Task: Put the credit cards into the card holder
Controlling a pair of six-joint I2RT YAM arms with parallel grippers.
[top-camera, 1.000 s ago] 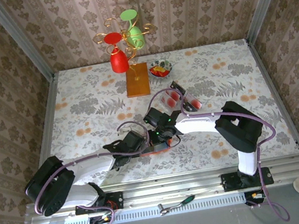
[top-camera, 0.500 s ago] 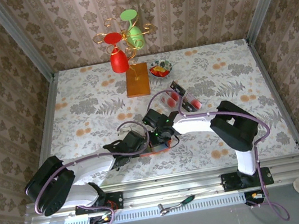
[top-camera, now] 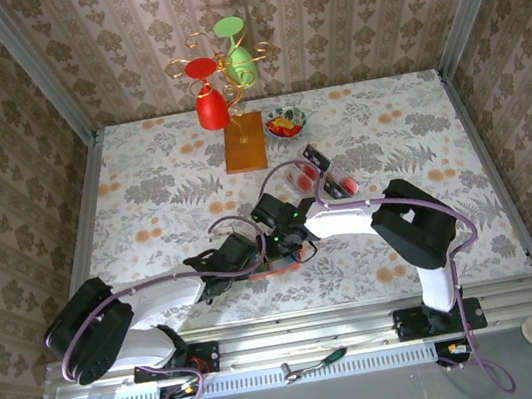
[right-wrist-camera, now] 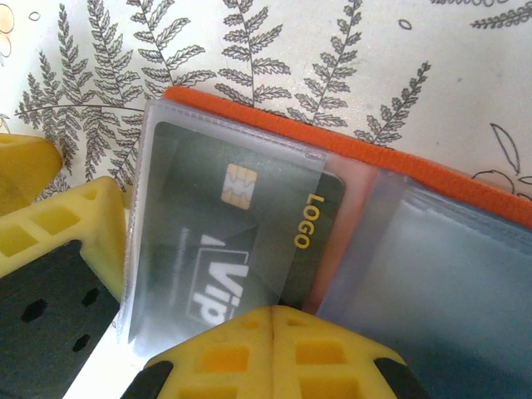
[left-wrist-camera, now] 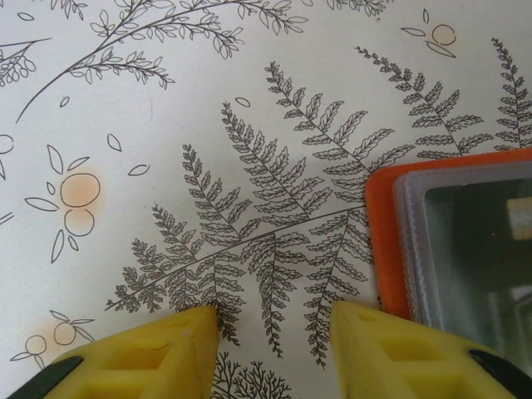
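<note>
Right pincer (right-wrist-camera: 274,326), shut tight, rests its tips on a black credit card (right-wrist-camera: 249,218) lying half inside the clear sleeve (right-wrist-camera: 179,137) of the orange card holder (right-wrist-camera: 391,160). Left pincer (left-wrist-camera: 274,337), part open and empty, sits at the holder's corner. From above, both arms (top-camera: 350,219) hide most of it on the worktop (top-camera: 161,176).

card holder (right-wrist-camera: 374,154): orange | credit card (right-wrist-camera: 249,208): black, gold chip | tablecloth (left-wrist-camera: 166,125): white, grey ferns | right pincer (right-wrist-camera: 274,320): yellow

A robot lab booth staged like a home: damask-wallpapered panels (top-camera: 368,11) on aluminium posts (top-camera: 32,66) enclose a fern-print bench (top-camera: 144,193) with a mounting rail (top-camera: 298,340).
</note>
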